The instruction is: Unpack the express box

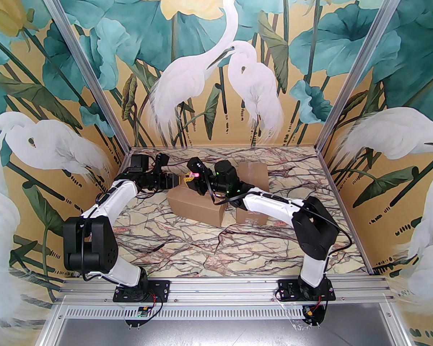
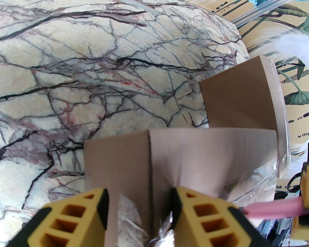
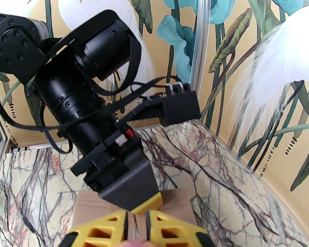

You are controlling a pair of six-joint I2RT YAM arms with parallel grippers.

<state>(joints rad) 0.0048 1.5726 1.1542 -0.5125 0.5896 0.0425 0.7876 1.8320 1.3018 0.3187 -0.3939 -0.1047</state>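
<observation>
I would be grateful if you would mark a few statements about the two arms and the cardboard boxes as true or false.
1. The left gripper has its jaws apart, one on either side of a corner of the nearer brown cardboard box. True.
2. The right gripper holds nothing. False: its jaws are closed on a pink rod-shaped tool.
3. The nearer box's flaps are folded wide open. False: its top is closed, with crumpled clear tape at the corner between the left jaws.
4. A second brown cardboard box stands on the marble-patterned table. True.
</observation>
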